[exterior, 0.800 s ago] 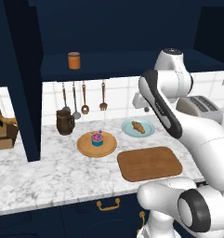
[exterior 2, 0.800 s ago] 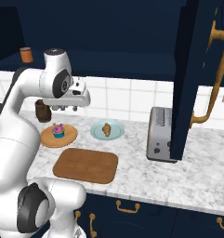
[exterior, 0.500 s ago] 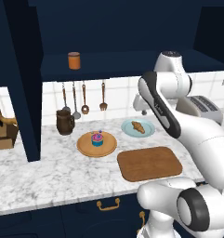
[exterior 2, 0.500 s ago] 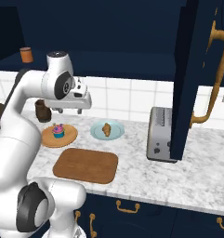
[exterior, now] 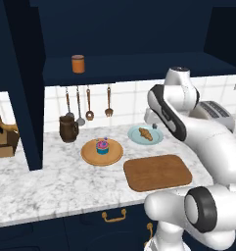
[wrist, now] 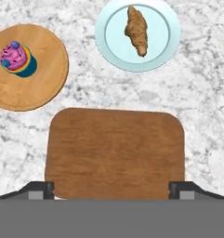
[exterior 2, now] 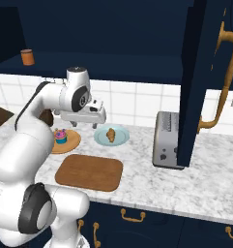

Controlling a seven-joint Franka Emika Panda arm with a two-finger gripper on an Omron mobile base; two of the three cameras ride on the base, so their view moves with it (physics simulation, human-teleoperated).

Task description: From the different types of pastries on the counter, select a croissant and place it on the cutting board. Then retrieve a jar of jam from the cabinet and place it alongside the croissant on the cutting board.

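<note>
first step in hand, croissant (wrist: pixel 136 30) not yet picked: lay on pale blue plate (wrist: pixel 167 49) beyond empty cutting board (wrist: pixel 115 151); tool (exterior 2: pixel 84 122) hung above counter (exterior: pixel 51 181), spread wide, holding nothing; next, judged: descend onto croissant.

We saw the croissant (exterior 2: pixel 109 134) lying on a pale blue plate (exterior 2: pixel 99 137), just right of the cupcake (exterior 2: pixel 60 136) on its round wooden plate (exterior 2: pixel 72 142). The cutting board (exterior 2: pixel 89 173) lay nearer, bare. The open gripper (exterior 2: pixel 87 123) hung above the cutting board.
</note>
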